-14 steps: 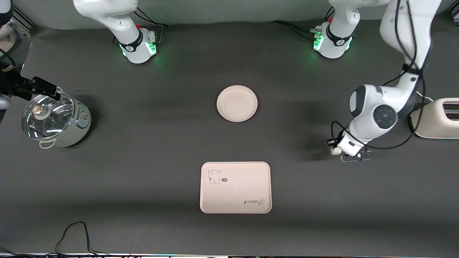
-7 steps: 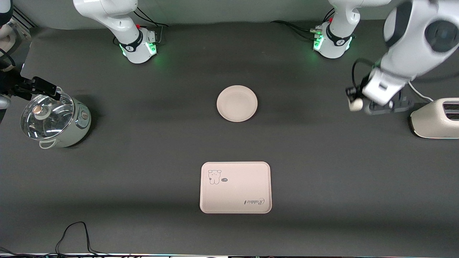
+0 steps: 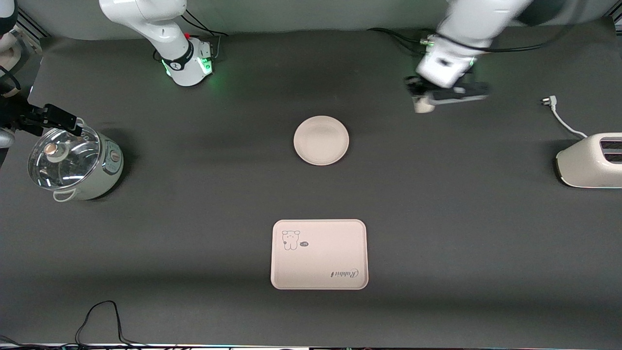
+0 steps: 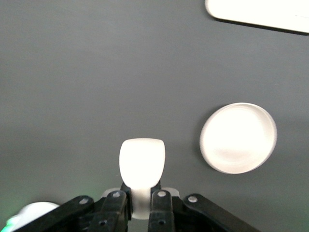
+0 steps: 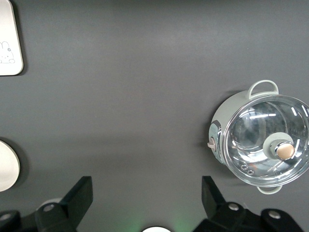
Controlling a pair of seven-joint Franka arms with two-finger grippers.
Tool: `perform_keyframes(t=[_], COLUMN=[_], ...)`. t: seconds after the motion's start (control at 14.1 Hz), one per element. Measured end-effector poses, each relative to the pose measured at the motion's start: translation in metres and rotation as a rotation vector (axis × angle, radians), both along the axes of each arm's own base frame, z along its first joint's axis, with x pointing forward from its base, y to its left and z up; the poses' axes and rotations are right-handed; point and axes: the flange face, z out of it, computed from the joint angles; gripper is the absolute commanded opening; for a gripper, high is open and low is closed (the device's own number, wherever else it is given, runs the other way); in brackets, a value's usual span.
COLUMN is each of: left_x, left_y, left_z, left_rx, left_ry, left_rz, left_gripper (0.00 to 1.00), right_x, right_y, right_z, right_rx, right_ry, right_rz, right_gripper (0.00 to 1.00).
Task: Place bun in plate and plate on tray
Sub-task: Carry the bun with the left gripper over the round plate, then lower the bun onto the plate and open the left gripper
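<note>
Left hand (image 3: 422,103), clamped on the bun (image 3: 423,105), has swung up from the toaster (image 3: 590,160) end of the bench (image 3: 194,218) and now hangs over bare bench near the left arm's base, short of the plate (image 3: 321,140); judged mid-carry. Bun: smooth white lump, its end jutting past the fingertips (image 4: 116,205). Plate and tray (image 3: 319,254) lie apart, the tray nearer the camera. Right hand (image 5: 147,195) waits, spread wide, beside the pot (image 3: 73,163).
</note>
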Motion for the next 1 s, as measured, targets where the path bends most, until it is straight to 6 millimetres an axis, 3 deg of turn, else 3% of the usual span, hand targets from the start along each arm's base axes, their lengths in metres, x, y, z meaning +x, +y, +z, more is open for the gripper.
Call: perform_keyframes(t=[0.21, 0.36, 0.64, 1.0], left_x=[-0.028, -0.039, -0.050, -0.053], left_y=[-0.090, -0.127, -0.164, -0.179], left_z=[-0.057, -0.097, -0.169, -0.236], left_rx=[-0.044, -0.085, -0.106, -0.087], left_ry=[-0.005, 0.032, 0.082, 0.073], left_rz=[0.072, 0.110, 0.141, 0.141], left_gripper=[0.17, 0.17, 0.17, 0.18], right_x=[0.000, 0.000, 0.000, 0.000], right_y=[0.000, 0.000, 0.000, 0.000], right_z=[0.000, 0.000, 0.000, 0.000], right_rx=[0.000, 0.000, 0.000, 0.000], right_ry=[0.000, 0.000, 0.001, 0.001], right_rz=[0.000, 0.000, 0.000, 0.000], right_gripper=[1.00, 1.00, 1.00, 1.00])
